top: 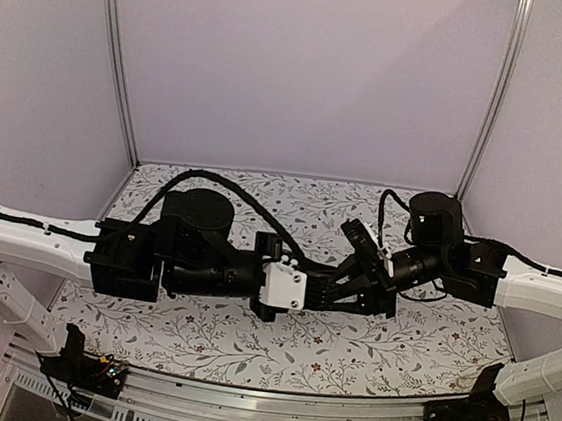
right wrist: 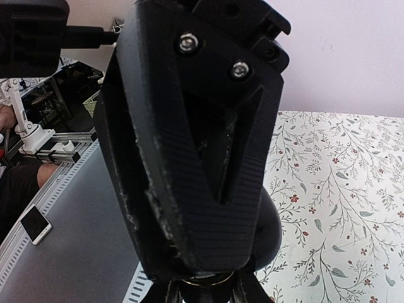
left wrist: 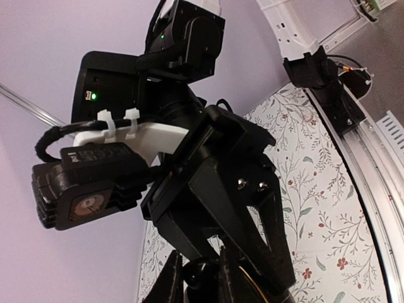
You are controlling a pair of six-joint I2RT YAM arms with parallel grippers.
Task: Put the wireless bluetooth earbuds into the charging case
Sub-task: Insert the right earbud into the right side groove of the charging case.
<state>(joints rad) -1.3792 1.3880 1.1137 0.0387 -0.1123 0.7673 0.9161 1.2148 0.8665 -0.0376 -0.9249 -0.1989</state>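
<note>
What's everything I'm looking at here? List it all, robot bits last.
Floral-patterned tablecloth: one, white with grey leaves and red flowers, covering the table.
Plain lavender walls: three, around the table.
Aluminium posts: two, silver, at the back corners.
Aluminium rail: one, silver, along the near edge.
Flat white phone: one, on a grey surface beside the table.
Earbuds and charging case: not discernible; the hands hide the spot where they meet.
Black cables: several, looped over the arms.
Wrist camera: one shown, black, on the right wrist.
Left arm, right arm: white and black, meeting mid-table.
Left hand: black, opening unclear.
Right hand: black, partly open.
</note>
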